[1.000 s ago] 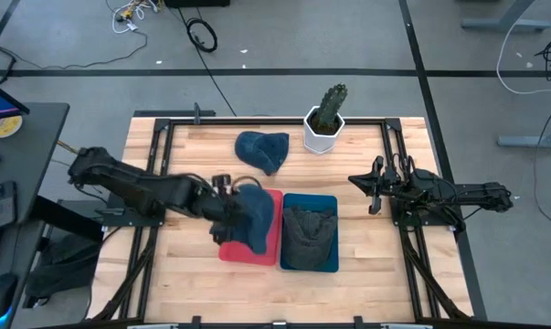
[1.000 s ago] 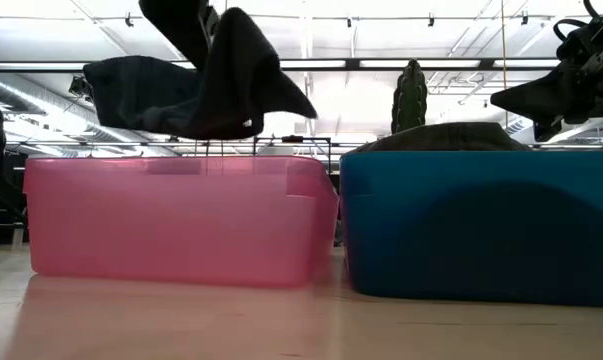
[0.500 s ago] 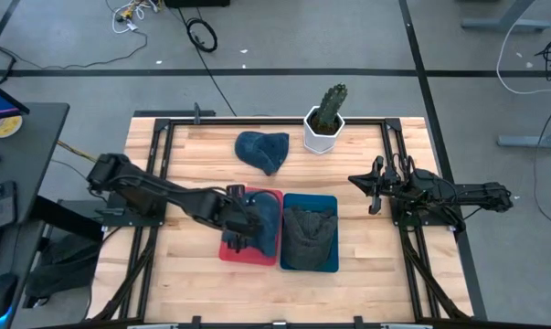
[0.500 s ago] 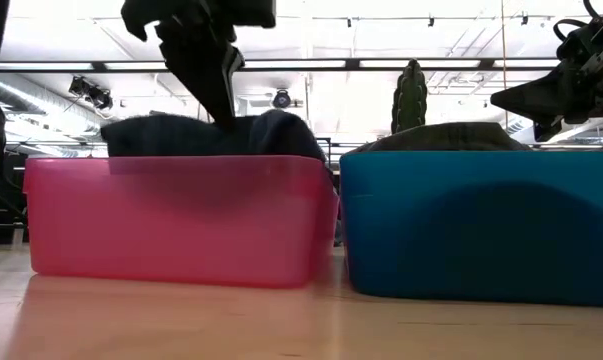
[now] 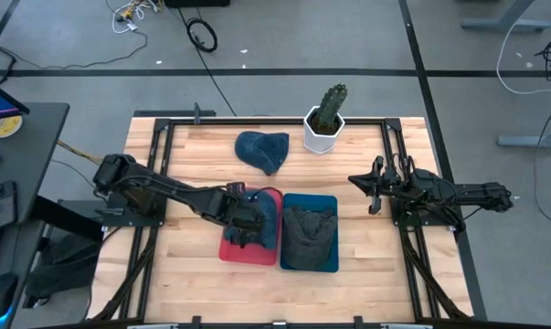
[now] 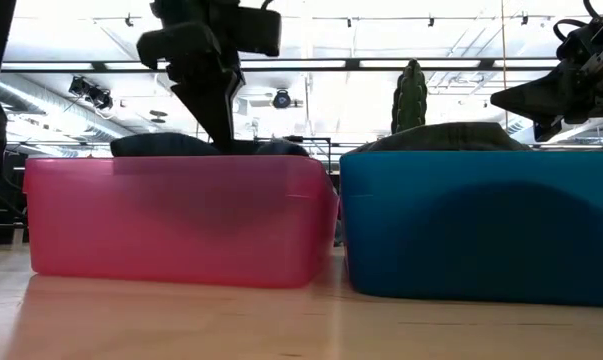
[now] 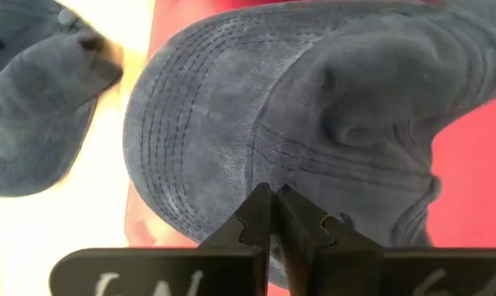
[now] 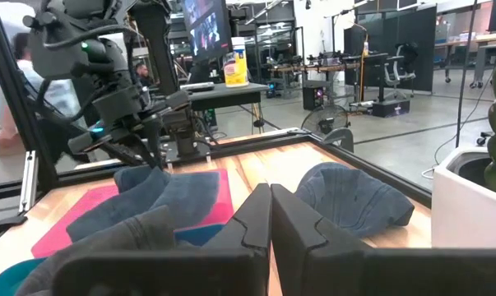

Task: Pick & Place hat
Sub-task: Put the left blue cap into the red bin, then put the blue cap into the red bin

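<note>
A blue denim hat (image 5: pixel 262 219) lies in the pink bin (image 5: pixel 231 254), its top just above the rim (image 6: pixel 171 165) in the low view. My left gripper (image 5: pixel 241 225) stands over that bin, pointing down, shut on the hat (image 7: pixel 313 107). A dark grey hat (image 5: pixel 310 233) fills the teal bin (image 5: pixel 309 197) beside it. A second blue hat (image 5: pixel 262 149) rests flat on the table toward the far edge. My right gripper (image 5: pixel 370 192) waits shut above the table's right side. My left gripper pinches the blue hat between its two fingers, where the stitched brim meets the crown (image 7: pixel 260 168). It comes from above, pointing down (image 6: pixel 221 130). The hat lies in the pink bin, slack, its brim toward the table's far edge.
A white pot with a cactus (image 5: pixel 324 123) stands at the far edge, right of the second hat. The two bins sit side by side at the table's middle. Bare wood shows at the near edge and on the left. A black frame borders the table.
My left gripper has gone down into the pink bin, shifting a little toward the near-right, still shut on the hat. The blue hat, which hung clear above the bin, has sunk into it and now lies there with only its top over the rim.
</note>
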You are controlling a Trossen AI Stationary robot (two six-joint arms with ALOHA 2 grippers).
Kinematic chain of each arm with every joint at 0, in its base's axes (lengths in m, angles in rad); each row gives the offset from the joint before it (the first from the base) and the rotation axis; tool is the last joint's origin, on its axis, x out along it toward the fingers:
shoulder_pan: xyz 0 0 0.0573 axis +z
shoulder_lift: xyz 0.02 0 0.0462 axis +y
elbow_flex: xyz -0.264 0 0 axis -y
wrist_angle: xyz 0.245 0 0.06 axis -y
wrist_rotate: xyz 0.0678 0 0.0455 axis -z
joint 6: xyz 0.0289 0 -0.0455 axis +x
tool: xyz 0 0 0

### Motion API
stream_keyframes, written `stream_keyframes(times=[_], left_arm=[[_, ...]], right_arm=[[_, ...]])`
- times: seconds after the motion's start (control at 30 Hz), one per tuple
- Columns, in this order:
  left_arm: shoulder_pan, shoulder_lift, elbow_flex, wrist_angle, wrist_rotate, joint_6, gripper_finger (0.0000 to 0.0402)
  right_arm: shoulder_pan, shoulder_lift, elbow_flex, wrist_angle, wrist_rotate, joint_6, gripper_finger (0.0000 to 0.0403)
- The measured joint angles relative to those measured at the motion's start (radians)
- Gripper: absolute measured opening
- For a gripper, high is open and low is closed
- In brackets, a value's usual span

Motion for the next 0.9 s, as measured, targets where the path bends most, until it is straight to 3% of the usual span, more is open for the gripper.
stream_keyframes(times=[0.57, 0.77, 0.9], left_arm=[[0.081, -0.001, 0.000, -0.070, -0.044, -0.025, 0.0146], [0.194, -0.001, 0.000, -0.036, -0.052, -0.069, 0.0188], [0.304, -0.001, 0.000, 0.084, -0.055, -0.095, 0.0208]], right_arm=[[0.000, 0.000, 0.000, 0.000, 0.000, 0.000, 0.0013], [0.000, 0.000, 0.000, 0.000, 0.000, 0.000, 0.0013], [0.000, 0.000, 0.000, 0.000, 0.000, 0.000, 0.0013]])
